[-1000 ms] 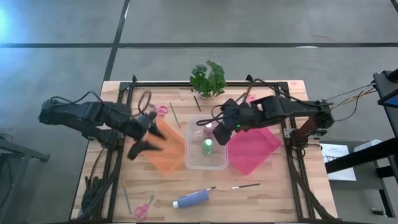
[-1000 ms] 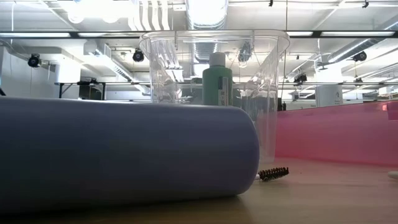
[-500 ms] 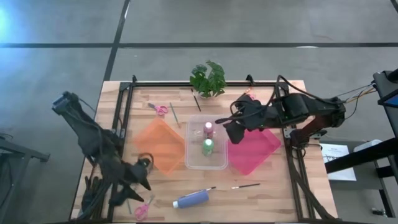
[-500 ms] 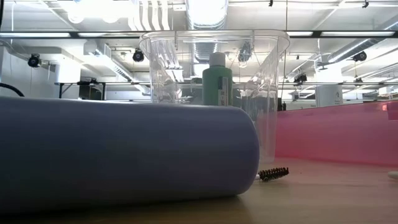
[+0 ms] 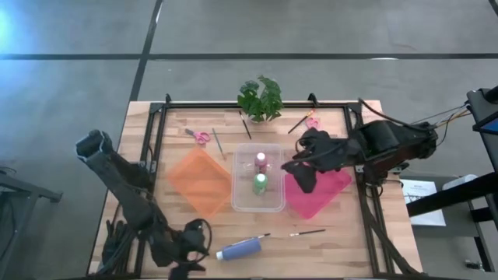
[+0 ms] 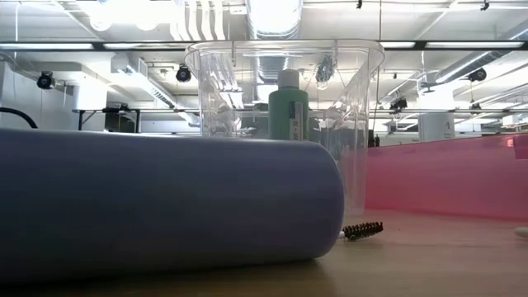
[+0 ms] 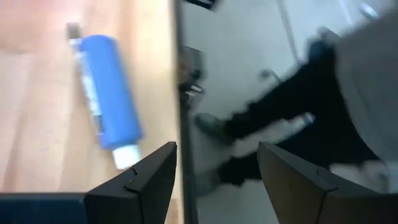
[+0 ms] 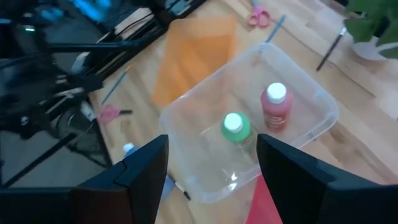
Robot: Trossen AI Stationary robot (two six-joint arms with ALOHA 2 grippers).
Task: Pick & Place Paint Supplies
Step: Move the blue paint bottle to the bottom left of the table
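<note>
The blue paint bottle lies on its side near the table's near edge and fills the low view. My left gripper hangs open just left of it, over the table's near edge; in its wrist view the bottle lies off to one side. The pink bottle and green bottle stand upright in the clear bin. My right gripper is open above the pink mat, right of the bin.
The orange mat lies left of the bin. Pink scissors and thin brushes lie by the far side near the plant. Two more brushes lie near the blue bottle.
My left arm has swung from above the orange mat toward the table's near edge and now sits left of the blue bottle. My right gripper has drawn back from over the bin toward the table's right, above the pink mat. The pink bottle stands in the bin.
</note>
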